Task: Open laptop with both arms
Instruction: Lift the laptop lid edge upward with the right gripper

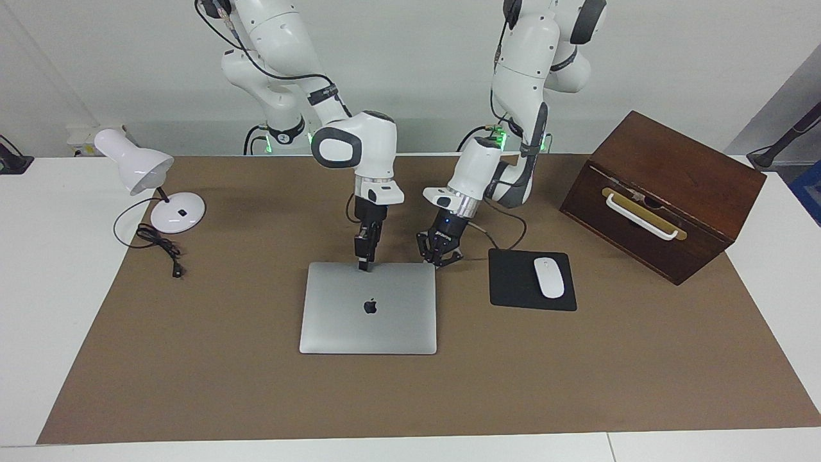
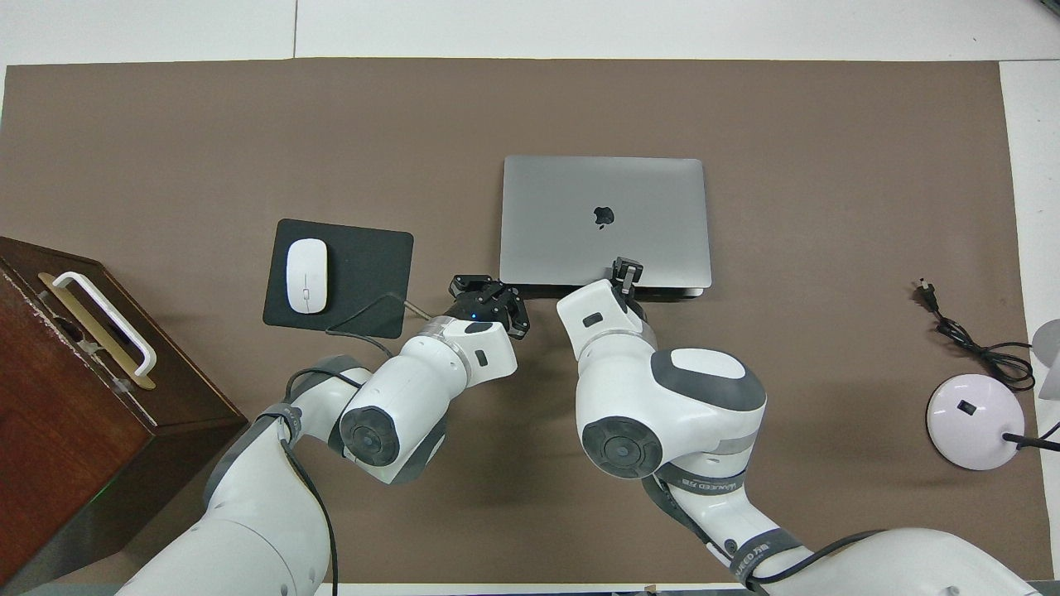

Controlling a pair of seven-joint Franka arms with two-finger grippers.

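The silver-grey laptop (image 1: 369, 321) (image 2: 580, 199) lies on the brown mat with its lid down and the apple logo facing up. My right gripper (image 1: 363, 264) (image 2: 627, 270) points down at a slant with its fingers half open, at the lid's edge nearest the robots, close to the middle of that edge. It holds nothing. My left gripper (image 1: 439, 256) (image 2: 489, 294) is shut and low, just beside the laptop's nearest corner toward the left arm's end of the table. I cannot tell whether it touches the corner.
A black mouse pad (image 1: 513, 282) with a white mouse (image 1: 549, 277) lies beside the laptop toward the left arm's end. A brown wooden box (image 1: 667, 192) with a white handle stands beside the pad. A white desk lamp (image 1: 138, 167) and its cable (image 1: 160, 247) sit at the right arm's end.
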